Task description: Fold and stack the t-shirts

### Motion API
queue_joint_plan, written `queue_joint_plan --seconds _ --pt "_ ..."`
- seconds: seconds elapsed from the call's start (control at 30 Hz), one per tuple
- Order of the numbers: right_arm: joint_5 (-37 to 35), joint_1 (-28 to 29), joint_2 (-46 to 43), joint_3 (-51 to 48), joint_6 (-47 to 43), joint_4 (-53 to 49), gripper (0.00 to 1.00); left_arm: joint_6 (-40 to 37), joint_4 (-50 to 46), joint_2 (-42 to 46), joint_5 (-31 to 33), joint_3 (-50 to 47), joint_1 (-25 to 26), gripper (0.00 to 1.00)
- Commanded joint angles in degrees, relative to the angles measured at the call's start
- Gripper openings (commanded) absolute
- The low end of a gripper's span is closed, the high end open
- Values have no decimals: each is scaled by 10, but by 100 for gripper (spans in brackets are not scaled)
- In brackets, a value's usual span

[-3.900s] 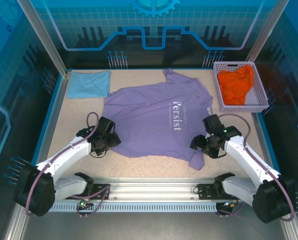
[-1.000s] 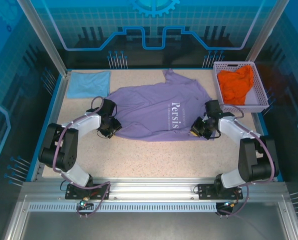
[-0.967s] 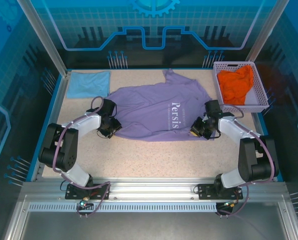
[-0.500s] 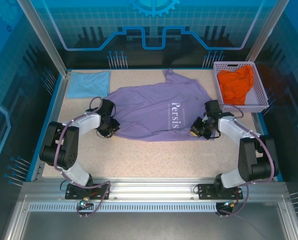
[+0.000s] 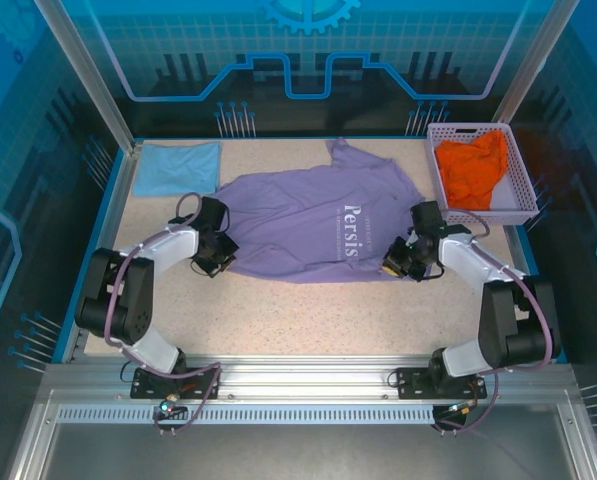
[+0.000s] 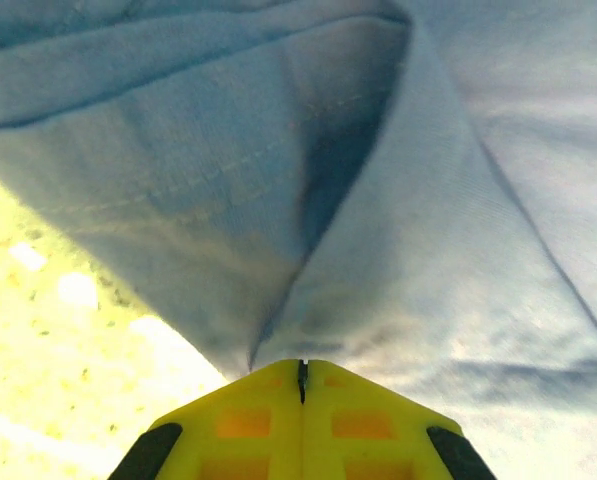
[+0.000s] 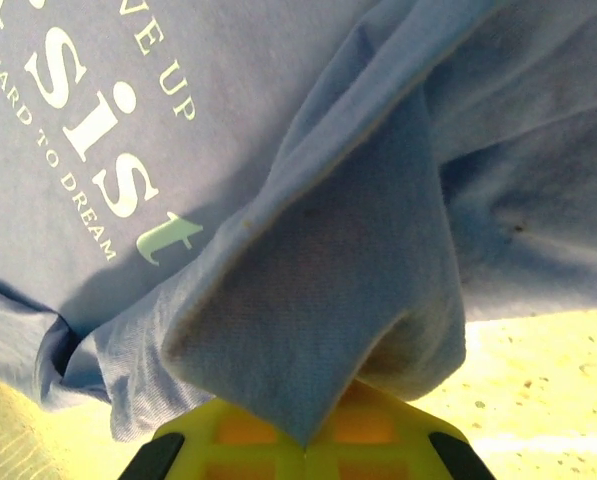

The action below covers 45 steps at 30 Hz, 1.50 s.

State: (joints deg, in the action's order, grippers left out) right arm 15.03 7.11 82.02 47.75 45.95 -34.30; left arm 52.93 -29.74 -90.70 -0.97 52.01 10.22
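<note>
Since the earliest top view, both arms have been carried away from the near rail. The near side of the lavender t-shirt (image 5: 308, 215) has been turned over onto its body, so bare table (image 5: 308, 320) is now exposed in front.

The left gripper (image 5: 216, 262) is seen closed, its fingertips met on a pinch of the cloth. The right gripper (image 5: 398, 262) is likewise judged clamped on the shirt, though its tips are draped over.

The new folded edge runs left to right between the two grippers, and the body of the shirt lies beyond both. Each arm stands about equally near its own end. The cloth is creased and the white lettering is partly covered.

Farther off, a light blue t-shirt (image 5: 178, 167) lies folded at the far left. An orange t-shirt (image 5: 470, 170) is bunched in the basket (image 5: 486, 216) at the far right.
</note>
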Motion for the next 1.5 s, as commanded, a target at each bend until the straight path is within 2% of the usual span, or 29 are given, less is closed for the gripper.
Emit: queue_joint_plan --seconds 0.0,0.2,0.27,0.4,0.53,0.7,0.83,1.47 --pt "2 14 -37 8 -23 -51 0 -26 -48 69 -6 -4 -6 0" --pt "-9 30 -95 -22 -25 -81 0 -47 -93 154 -5 -36 -6 0" --pt "-10 30 -107 -32 -24 -79 0 -50 -78 157 -14 -51 -6 12" --pt "-13 31 -101 -33 -24 -77 0 -61 -51 83 -43 -33 -7 23" --pt "-8 32 -79 -25 -29 -72 0 -73 -25 10 -39 1 -11 33" --pt "-1 33 -67 -19 -34 -68 0 -64 -6 -29 -38 17 -11 33" --pt "4 33 -68 -18 -38 -67 0 -66 -7 -28 -29 22 -12 36" --pt "12 33 -57 -16 -38 -56 0 -73 -45 -55 6 42 -13 39"
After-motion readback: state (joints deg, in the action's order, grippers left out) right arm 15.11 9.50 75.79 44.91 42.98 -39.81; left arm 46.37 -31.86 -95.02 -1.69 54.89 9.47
